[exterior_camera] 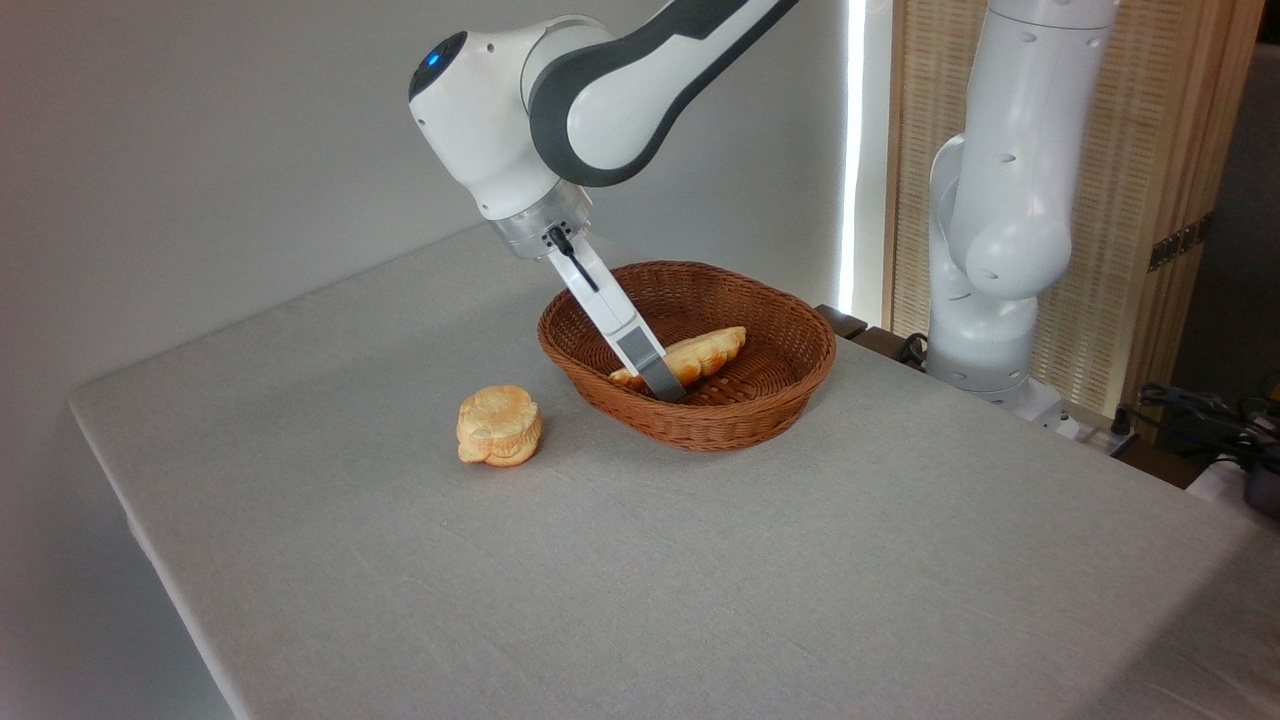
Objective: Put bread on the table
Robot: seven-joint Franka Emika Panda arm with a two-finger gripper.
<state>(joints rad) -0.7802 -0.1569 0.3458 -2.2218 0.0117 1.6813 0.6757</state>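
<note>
Fingers down in the basket at the bread

A round bun sits nearest on the desk; behind it, in the basket, the bread runs lower-left to upper-right, fingers touching its near-left end; their opening and hold cannot be judged.

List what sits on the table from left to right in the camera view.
Round bread roll → wicker basket, with the elongated bread lying inside it and the pincer reaching down into it at the bread. All of it rests on the grey-clothed table.
</note>
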